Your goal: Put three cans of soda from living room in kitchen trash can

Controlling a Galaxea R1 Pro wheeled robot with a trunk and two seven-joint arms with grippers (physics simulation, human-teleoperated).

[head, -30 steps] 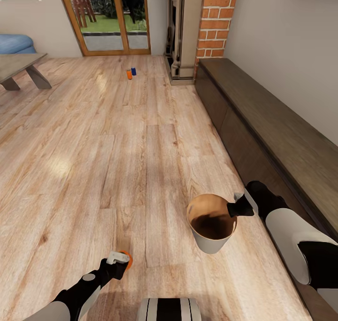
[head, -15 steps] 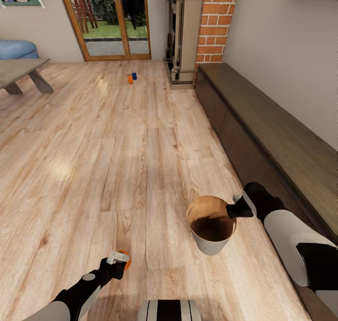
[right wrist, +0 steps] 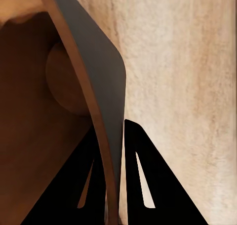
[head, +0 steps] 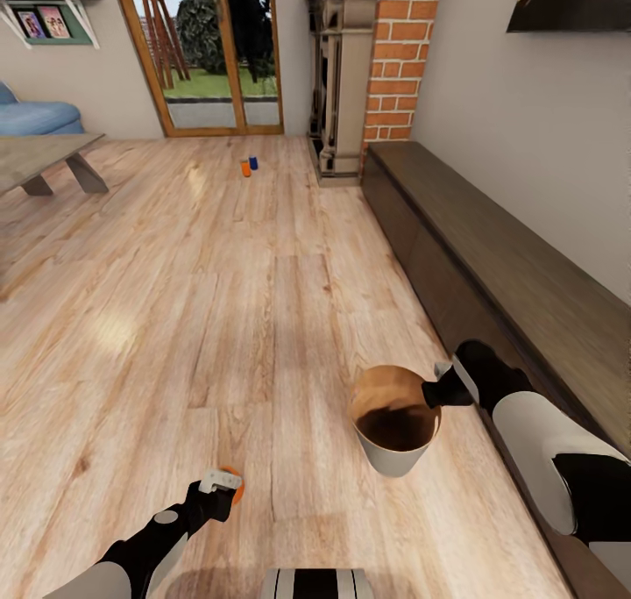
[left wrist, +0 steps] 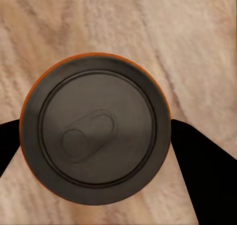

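Down at the lower left of the head view, the left gripper [head: 223,485] is clamped on an orange soda can [left wrist: 95,128], a finger against each side. At lower right, the right gripper [head: 436,394] pinches the rim of the trash can [head: 392,452], one finger inside the wall, one outside. Two more cans, an orange can [head: 245,168] and a blue can [head: 253,162], stand side by side far up the plank floor [head: 175,301] near the glass doors [head: 210,46]. A long dark cabinet [head: 508,266] lines the right edge; a low table [head: 44,156] sits upper left.
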